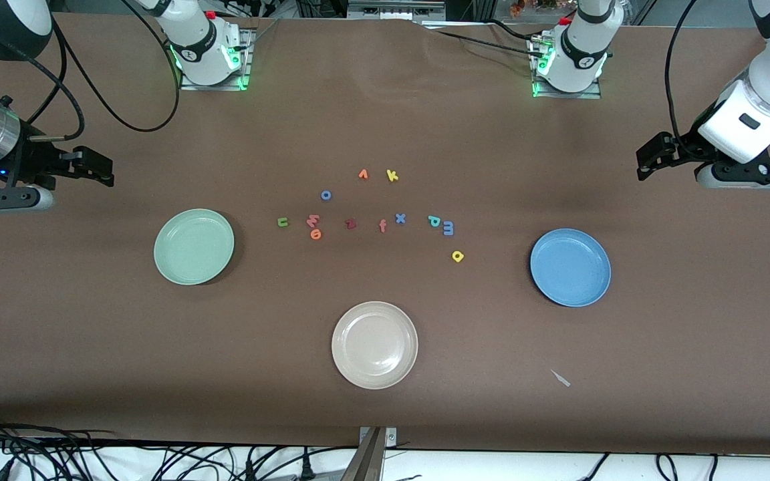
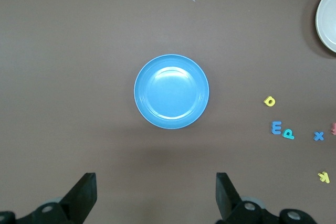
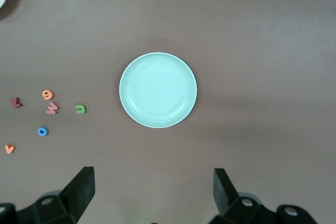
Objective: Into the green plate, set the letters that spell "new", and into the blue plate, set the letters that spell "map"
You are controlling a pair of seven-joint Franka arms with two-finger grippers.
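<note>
The green n (image 1: 283, 222), salmon w (image 1: 313, 220) and orange e (image 1: 316, 234) lie together on the table beside the green plate (image 1: 194, 246). The teal p (image 1: 434, 220), blue m (image 1: 448, 228) and yellow a (image 1: 458, 256) lie toward the blue plate (image 1: 570, 267). Both plates hold nothing. My left gripper (image 1: 646, 160) hangs open above the table at the left arm's end, with the blue plate (image 2: 171, 92) in its wrist view. My right gripper (image 1: 101, 168) hangs open at the right arm's end, with the green plate (image 3: 157, 89) in its view.
A beige plate (image 1: 375, 345) sits nearest the front camera. Other letters lie among the task's: dark red z (image 1: 351, 224), salmon f (image 1: 382, 226), blue x (image 1: 400, 218), blue o (image 1: 326, 195), orange v (image 1: 363, 174), yellow k (image 1: 392, 176). A small pale scrap (image 1: 561, 378) lies near the blue plate.
</note>
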